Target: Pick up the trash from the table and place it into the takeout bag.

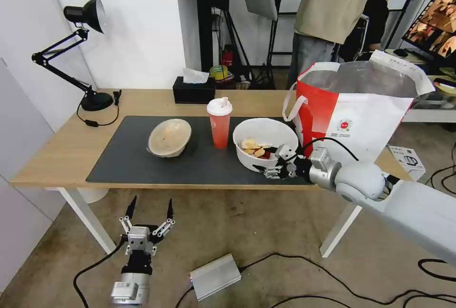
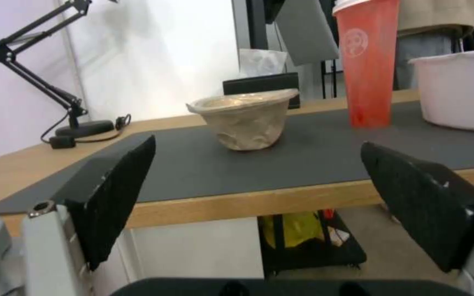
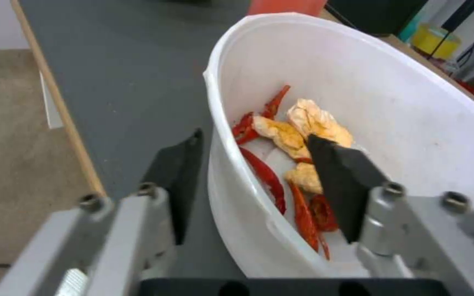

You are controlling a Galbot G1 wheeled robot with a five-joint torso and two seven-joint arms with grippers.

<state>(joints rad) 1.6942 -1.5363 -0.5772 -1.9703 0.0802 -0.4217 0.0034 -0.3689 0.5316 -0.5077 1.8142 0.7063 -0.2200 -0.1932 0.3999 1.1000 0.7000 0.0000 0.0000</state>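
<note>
**Right gripper straddles the rim of the white bowl**

The right gripper (image 1: 268,161) reaches in over the near edge of the long light-wood table (image 1: 142,101) and sits at the near rim of the large round white bowl (image 1: 270,132). In the right wrist view its black fingers (image 3: 179,181) are spread, one outside the bowl's wall and one inside, above the red and yellow food scraps (image 3: 292,135); the wall stands between them and they are not yet pressed onto it.

The bowl rests on the dark grey mat (image 1: 142,161), just beside the tall red translucent cup with a white lid (image 1: 219,125). Further to the robot's left on the mat lies the shallow beige bowl (image 1: 169,137), tilted. The large red-and-white takeout bag with silver foil lining (image 1: 361,108) stands upright and open at the table's right end, close to the right of the white bowl.

The left gripper (image 1: 149,210) hangs in front of the table's front edge, over the floor, fingers wide apart and pointing forward toward the mat.
</note>
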